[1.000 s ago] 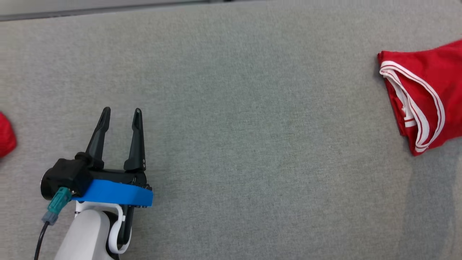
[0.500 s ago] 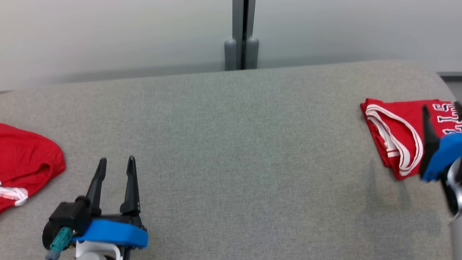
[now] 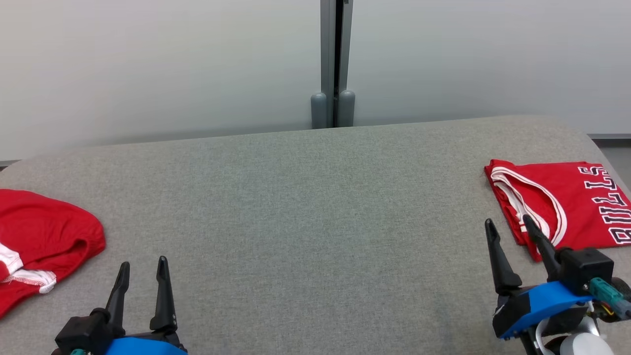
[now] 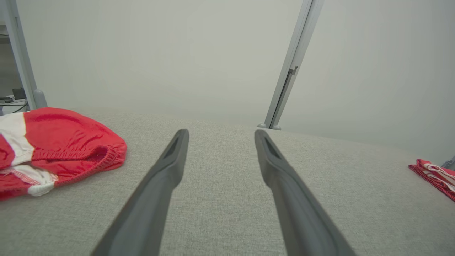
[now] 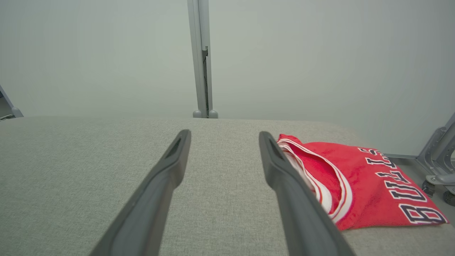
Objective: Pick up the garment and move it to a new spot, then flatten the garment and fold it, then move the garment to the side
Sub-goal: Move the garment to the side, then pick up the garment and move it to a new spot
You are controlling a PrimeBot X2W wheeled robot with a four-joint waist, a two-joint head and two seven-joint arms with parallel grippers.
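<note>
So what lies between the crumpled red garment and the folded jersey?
Only bare grey surface separates the crumpled garment from the folded jersey in the head view; left gripper and right gripper sit nearer the robot.

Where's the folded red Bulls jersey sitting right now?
In the head view the folded red Bulls jersey lies at the far right end of the grey fabric surface, just ahead and right of the open right gripper.

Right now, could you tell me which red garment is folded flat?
The jersey lettered BULLS, beside the right claw; the left garment lies crumpled.
</note>
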